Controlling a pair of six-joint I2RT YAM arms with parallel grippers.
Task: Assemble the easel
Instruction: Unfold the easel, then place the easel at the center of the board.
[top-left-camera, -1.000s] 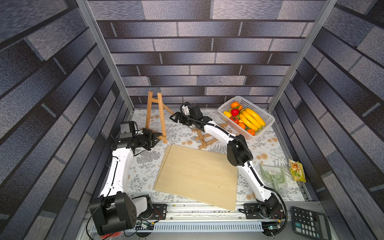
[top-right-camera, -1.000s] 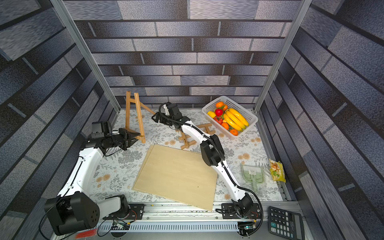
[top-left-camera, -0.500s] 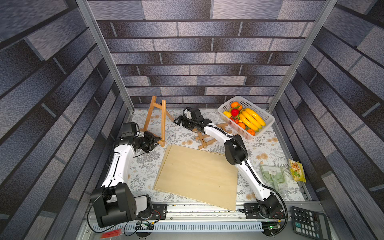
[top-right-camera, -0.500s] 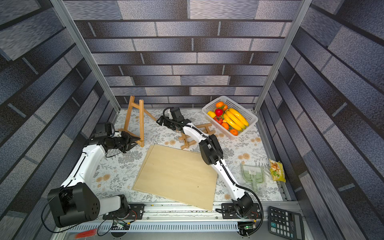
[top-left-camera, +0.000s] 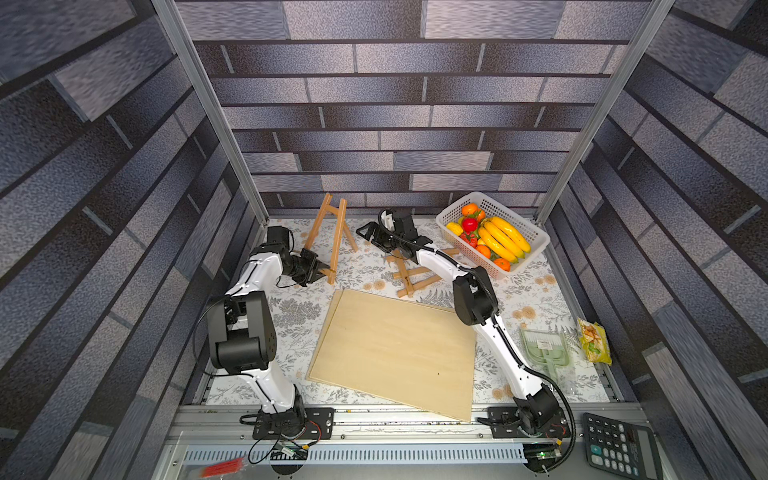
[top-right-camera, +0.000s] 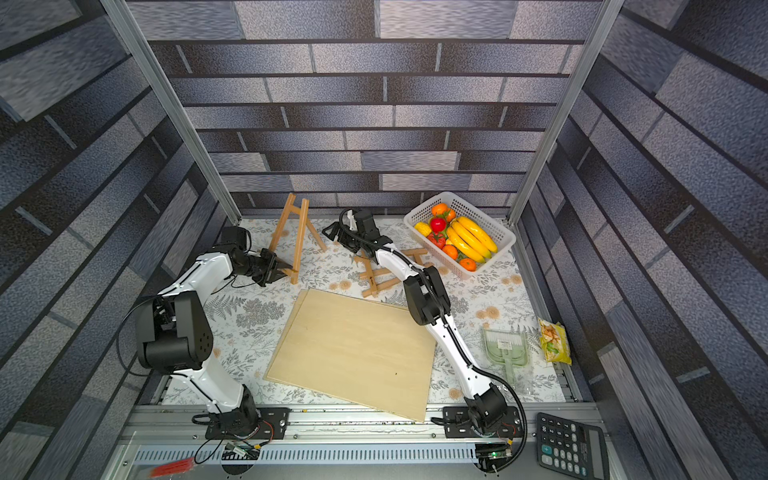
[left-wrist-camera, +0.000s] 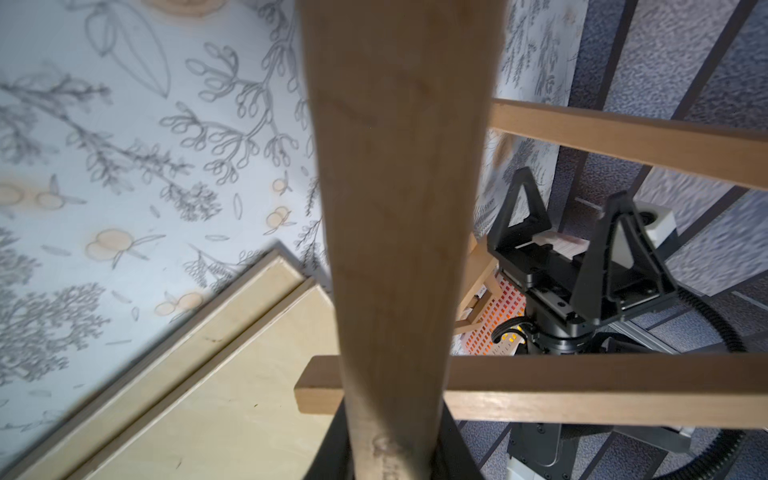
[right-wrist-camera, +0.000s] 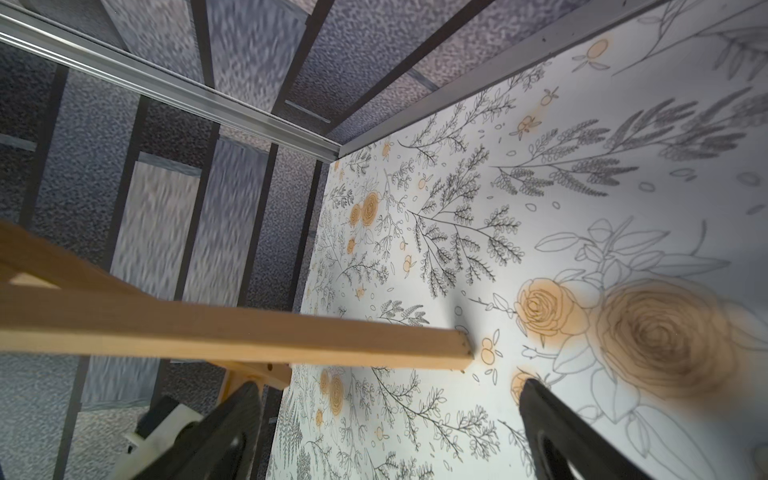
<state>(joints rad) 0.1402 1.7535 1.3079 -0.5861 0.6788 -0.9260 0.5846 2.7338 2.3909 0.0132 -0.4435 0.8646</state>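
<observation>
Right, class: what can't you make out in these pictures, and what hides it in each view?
- Left gripper, exact hold on the easel: left wrist view, the wood covers it.
- Flat wooden frame: both top views, the right arm crosses it.
- Calculator key labels: both top views, too small.

Light: bright, even, from overhead; floral table cover (top-left-camera: 291, 316) well lit, wall panels dimmer toward the upper corners.
Shadows: soft and short, beside the arms and along the plywood board (top-left-camera: 395, 349).
Glare: none of note.
Distortion: wide-angle in both top views, wall lines splaying at the edges.
Focus: top views sharp; left wrist view, easel leg (left-wrist-camera: 395, 208) soft, close to lens; right wrist view, easel strut (right-wrist-camera: 249, 336) blurred, walls streaked.
</observation>
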